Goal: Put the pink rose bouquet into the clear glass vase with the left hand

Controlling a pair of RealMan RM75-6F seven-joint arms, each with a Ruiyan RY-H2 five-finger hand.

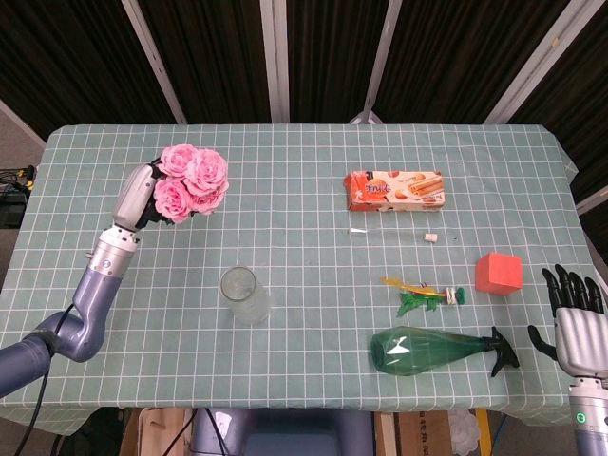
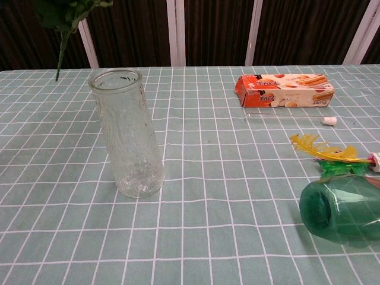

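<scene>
1. The left hand (image 1: 141, 195) holds the pink rose bouquet (image 1: 193, 182) raised above the far-left part of the green checked table (image 1: 304, 313), its fingers wrapped around the base of the blooms. The clear ribbed glass vase (image 1: 244, 294) stands upright and empty, nearer the robot and to the right of the bouquet, well apart from it.
2. The right hand (image 1: 578, 318) hovers above the table's right edge with fingers spread and nothing in it.
3. Main risk, as I judge it: the stems miss the narrow mouth of the vase, catch on its rim and tip it over, since the vase is tall and looks light.
4. A second risk is the blooms slipping in the grasp if the wrist tilts sharply to bring the stems upright.
5. The head view shows the whole layout: bouquet, hand, vase, an orange biscuit box (image 1: 394, 190), a red cube (image 1: 500, 274), a green plastic spray bottle (image 1: 432, 351) lying on its side.
6. The chest view shows what the head view hides: a green stem (image 2: 61, 50) and leaves hanging below the blooms at top left, and the vase's height and open rim from the side. It shows neither hand.
</scene>
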